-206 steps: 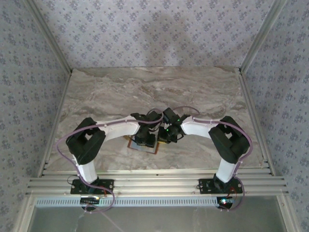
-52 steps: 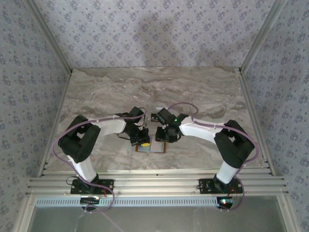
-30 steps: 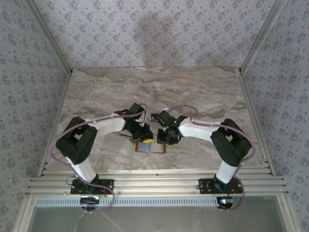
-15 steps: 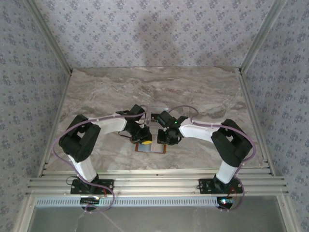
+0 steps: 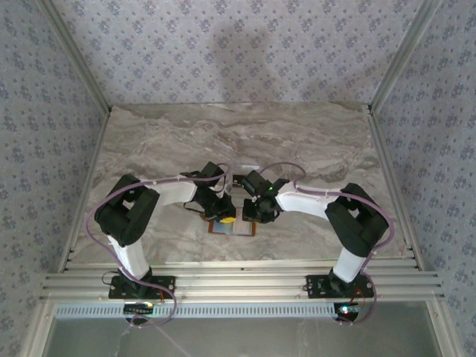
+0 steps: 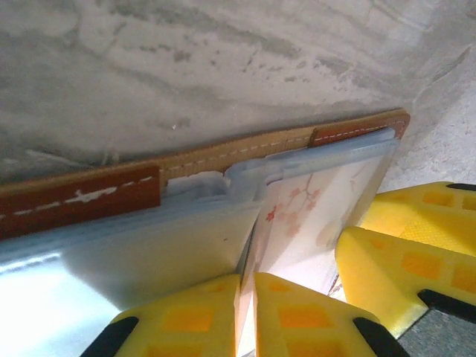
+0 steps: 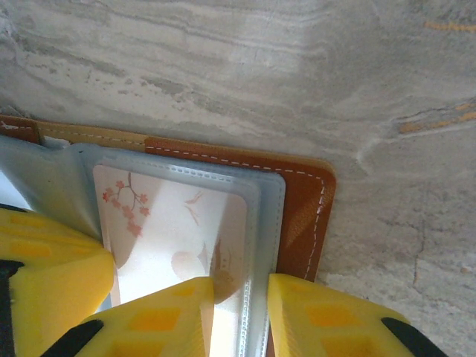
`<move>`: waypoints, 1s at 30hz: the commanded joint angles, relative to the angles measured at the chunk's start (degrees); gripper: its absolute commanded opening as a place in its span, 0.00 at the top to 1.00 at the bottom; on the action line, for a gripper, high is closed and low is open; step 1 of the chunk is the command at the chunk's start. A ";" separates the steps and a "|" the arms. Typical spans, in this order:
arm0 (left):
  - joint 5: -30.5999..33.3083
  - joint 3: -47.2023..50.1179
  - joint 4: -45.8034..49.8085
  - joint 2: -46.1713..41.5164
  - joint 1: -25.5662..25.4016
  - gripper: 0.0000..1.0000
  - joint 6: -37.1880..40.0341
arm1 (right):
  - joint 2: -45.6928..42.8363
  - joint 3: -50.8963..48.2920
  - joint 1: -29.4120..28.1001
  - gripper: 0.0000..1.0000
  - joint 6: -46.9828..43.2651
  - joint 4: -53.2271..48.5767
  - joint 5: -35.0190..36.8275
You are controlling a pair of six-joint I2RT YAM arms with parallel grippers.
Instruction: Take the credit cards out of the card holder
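The card holder [image 5: 239,230] lies open on the marble near the table's front. Its orange-brown cover [image 7: 301,201] and blue-grey sleeves [image 6: 149,245] show in both wrist views. A whitish-pink card [image 6: 309,216] printed with blossoms [image 7: 171,230] sits in a sleeve. My left gripper [image 6: 248,316] [image 5: 223,216] is slightly open around a thin whitish edge that runs down from that card. My right gripper [image 7: 242,320] [image 5: 253,215] is narrowly open. One of its fingers rests on the card's sleeve and the other on the cover. The black card is hidden.
The right gripper's yellow fingers [image 6: 401,256] crowd close beside the left ones over the wallet. A faint clear plastic sheet [image 5: 242,166] lies just behind both wrists. Open marble [image 5: 238,130] stretches to the back wall, with metal rails [image 5: 238,282] at the front edge.
Over the past seconds both grippers shifted slightly over the wallet. In the last half second nothing has visibly moved.
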State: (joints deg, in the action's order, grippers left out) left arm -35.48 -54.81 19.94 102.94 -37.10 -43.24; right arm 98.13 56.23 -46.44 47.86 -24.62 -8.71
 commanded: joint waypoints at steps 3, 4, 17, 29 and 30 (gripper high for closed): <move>-0.46 0.93 1.12 1.63 -0.08 0.83 1.95 | 1.26 -0.94 -0.35 0.73 0.60 -2.76 0.42; 1.28 0.61 2.83 1.65 0.05 0.82 2.50 | 1.24 -0.94 -0.37 0.73 0.72 -2.72 0.41; 6.15 -2.17 7.47 2.11 -2.53 0.76 5.21 | 0.49 -0.69 -0.34 0.73 0.65 -3.45 0.70; 5.22 -1.52 5.42 2.93 -3.25 0.75 5.71 | 0.33 -0.69 -0.23 0.73 0.55 -3.47 0.62; 4.63 -0.83 4.24 2.33 -3.09 0.76 5.33 | 0.42 -0.66 -0.23 0.73 0.50 -3.46 0.53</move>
State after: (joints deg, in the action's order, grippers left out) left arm -31.66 -57.91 23.79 103.72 -39.40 -38.39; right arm 98.10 56.23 -46.44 47.83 -24.67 -8.71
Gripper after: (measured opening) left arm 0.244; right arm 0.271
